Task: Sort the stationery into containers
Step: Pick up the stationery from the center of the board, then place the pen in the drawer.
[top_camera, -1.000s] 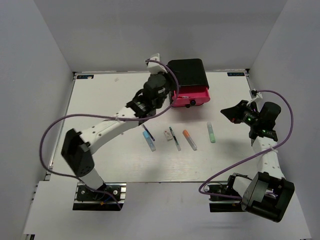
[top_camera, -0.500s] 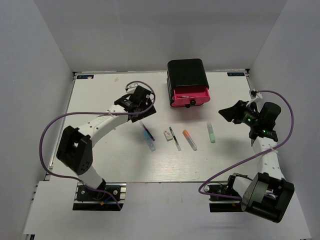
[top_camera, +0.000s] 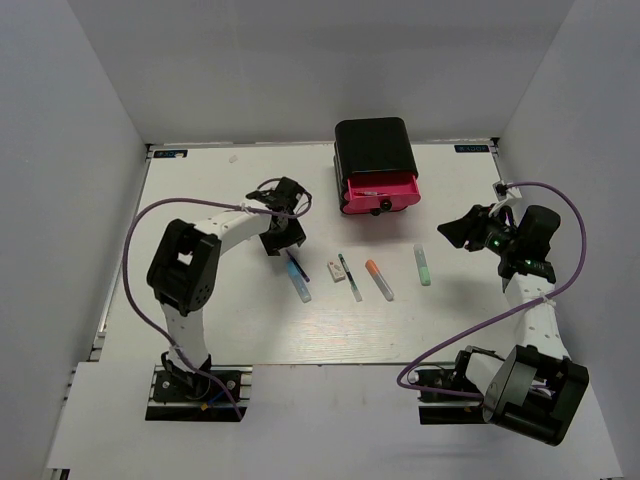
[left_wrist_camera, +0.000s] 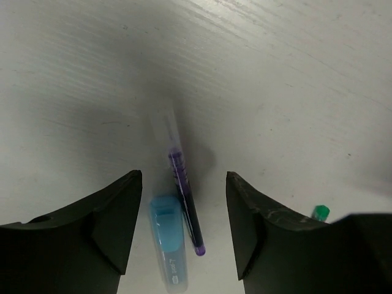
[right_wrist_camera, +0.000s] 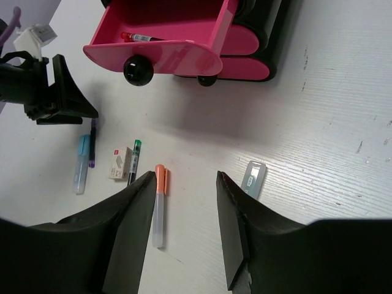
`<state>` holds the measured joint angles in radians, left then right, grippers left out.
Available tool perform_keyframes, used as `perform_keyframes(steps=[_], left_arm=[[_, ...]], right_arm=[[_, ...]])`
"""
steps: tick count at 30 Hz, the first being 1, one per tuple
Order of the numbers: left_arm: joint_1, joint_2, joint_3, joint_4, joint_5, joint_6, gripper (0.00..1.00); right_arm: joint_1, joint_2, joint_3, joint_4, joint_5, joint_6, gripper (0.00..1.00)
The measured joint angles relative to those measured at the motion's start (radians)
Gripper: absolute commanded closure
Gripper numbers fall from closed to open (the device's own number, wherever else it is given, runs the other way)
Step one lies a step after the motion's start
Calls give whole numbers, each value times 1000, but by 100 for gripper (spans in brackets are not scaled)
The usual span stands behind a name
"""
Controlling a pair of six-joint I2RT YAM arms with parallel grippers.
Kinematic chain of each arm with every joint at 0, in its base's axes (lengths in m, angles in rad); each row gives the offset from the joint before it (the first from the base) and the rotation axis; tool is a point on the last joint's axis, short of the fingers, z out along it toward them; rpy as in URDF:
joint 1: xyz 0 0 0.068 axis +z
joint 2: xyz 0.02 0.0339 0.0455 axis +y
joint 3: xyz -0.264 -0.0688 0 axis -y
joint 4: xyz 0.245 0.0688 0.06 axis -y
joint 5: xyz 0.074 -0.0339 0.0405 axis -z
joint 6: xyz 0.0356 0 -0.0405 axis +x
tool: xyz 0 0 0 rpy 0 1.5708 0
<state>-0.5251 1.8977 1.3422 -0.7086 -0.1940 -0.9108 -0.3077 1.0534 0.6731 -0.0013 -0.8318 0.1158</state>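
Left gripper (left_wrist_camera: 184, 184) of mine hung with jaws spread over a slim purple pen (left_wrist_camera: 186, 211) and a light blue plastic marker (left_wrist_camera: 168, 242) on the white table (top_camera: 200, 300), gripping neither. Right gripper (right_wrist_camera: 184, 184) — also spread, holding nothing — faced the glossy black cabinet (top_camera: 373, 145). Its top bright pink drawer (right_wrist_camera: 177, 52) stood pulled out with one red-and-white pen (right_wrist_camera: 139, 38) inside; the two lower pink drawers (right_wrist_camera: 245, 67) sat closed.
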Motion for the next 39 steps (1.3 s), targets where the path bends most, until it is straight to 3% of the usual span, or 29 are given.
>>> perform_keyframes(steps=[6,11,19,26,34,39], left_arm=[[0,67,37,-28,0,-8,35],[0,99,75,-50,0,-19,53],[1,126,108,-70,-5,-15,71],[1,145,148,-98,-4,13,100],[1,145,223,-111,21,42,100],[2,31,228,-62,97,32,100]], right_arm=[[0,0,0,0,9,-5,50],[0,-4,0,0,16,-4,50],[0,-19,0,1,18,-4,50],[0,-21,0,2,19,-4,52],[-1,-32,0,2,21,-3,52],[0,-33,0,2,21,-3,52]])
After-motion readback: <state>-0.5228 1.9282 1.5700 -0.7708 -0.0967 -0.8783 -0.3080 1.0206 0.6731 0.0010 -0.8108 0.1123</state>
